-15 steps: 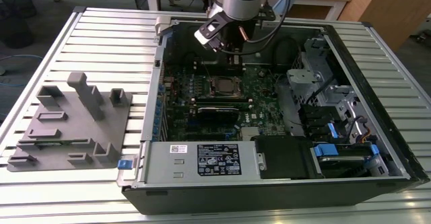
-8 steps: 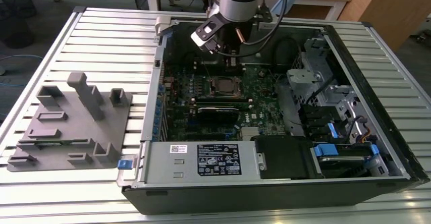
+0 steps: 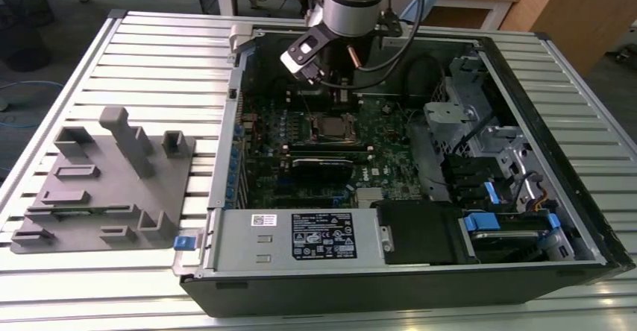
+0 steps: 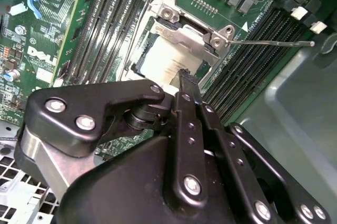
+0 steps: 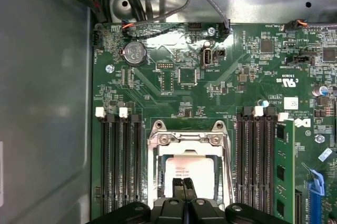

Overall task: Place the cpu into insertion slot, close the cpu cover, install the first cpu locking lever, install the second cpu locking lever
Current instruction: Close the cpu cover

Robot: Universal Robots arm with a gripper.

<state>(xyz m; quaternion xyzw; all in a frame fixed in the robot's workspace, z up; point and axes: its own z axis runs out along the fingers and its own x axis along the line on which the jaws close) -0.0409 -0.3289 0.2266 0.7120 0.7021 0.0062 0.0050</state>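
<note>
Exterior view, 9 o'clock: grey fixture plate (image 3: 100, 182) on slatted table (image 3: 149, 55). Centre: open computer case (image 3: 418, 290) lying flat, green board (image 3: 298, 159) inside. 12 o'clock: arm (image 3: 348, 3) hanging down into case, just above insertion slot (image 3: 333, 126). 3 o'clock of slot: metal drive cages (image 3: 488, 137).

First wrist view: gripper (image 5: 184, 183) narrow, fingertips pressed together, nothing between, right over cpu (image 5: 202, 174). cpu seated in slot, pale top showing through cutout of cpu cover (image 5: 187, 139) lying down around it. Tip contact with cpu — cannot tell. Black memory slots (image 5: 121, 166) flanking socket on both sides.

Second wrist view: thin locking lever (image 4: 274, 42) sticking out over memory slots — still attached at socket.
</note>
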